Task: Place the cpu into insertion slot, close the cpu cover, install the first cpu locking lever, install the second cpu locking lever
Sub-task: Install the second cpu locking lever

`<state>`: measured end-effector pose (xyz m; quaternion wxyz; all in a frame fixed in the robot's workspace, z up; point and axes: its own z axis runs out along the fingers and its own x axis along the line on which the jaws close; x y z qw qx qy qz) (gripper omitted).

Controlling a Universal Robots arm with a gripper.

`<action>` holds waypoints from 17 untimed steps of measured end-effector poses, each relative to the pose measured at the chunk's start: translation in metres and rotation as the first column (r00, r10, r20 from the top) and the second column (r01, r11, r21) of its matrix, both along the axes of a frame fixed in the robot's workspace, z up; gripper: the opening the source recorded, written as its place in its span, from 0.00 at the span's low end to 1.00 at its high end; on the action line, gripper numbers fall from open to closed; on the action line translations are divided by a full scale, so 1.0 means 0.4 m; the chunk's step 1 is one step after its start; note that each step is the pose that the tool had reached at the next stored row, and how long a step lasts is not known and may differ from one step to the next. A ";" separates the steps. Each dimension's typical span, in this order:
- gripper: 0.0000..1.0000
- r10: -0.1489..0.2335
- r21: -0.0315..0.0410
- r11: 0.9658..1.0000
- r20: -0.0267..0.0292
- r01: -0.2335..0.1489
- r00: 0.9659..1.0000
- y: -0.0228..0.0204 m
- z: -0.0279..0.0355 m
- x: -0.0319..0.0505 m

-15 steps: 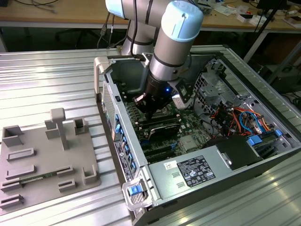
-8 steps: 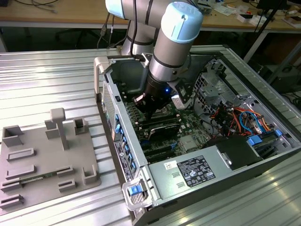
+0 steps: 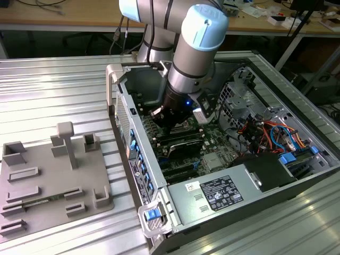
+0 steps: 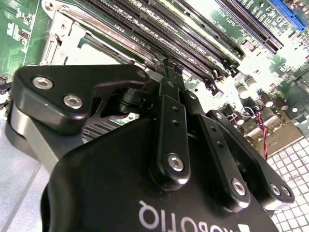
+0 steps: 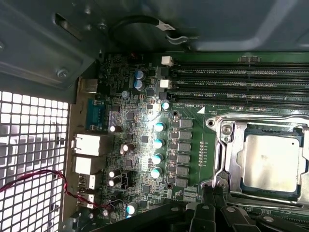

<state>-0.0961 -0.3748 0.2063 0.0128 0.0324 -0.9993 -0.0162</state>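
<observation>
The cpu (image 5: pixel 268 164), a dull silver square, lies flat in the insertion slot (image 5: pixel 251 187), whose dark rim shows along one side of it. The silver cpu cover (image 5: pixel 231 157) lies down around the chip as a frame. A thin metal lever (image 5: pixel 215 154) runs along the socket's edge. My gripper (image 5: pixel 209 195) is at the socket's corner, with its black fingers (image 4: pixel 166 92) shut together and nothing between them. In the second wrist view their tips end beside the socket's silver surround (image 4: pixel 63 43). In the exterior view the gripper (image 3: pixel 169 121) reaches down into the open computer case onto the green motherboard (image 3: pixel 212 141).
Long black memory slots (image 5: pixel 241 82) run beside the socket. A row of capacitors (image 5: pixel 158 142), rear ports and a red-black wire (image 5: pixel 48 180) lie by the case's grille (image 5: pixel 34 145). The case holds a power supply (image 3: pixel 220 192) and cables (image 3: pixel 268 133). A grey fixture plate (image 3: pixel 53 180) lies outside.
</observation>
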 end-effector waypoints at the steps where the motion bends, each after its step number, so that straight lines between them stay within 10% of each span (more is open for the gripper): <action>1: 0.11 0.000 0.001 1.000 0.000 0.000 1.000 0.001 -0.001 0.000; 17: 0.11 0.000 0.004 1.000 -0.001 0.000 1.000 0.005 -0.020 -0.002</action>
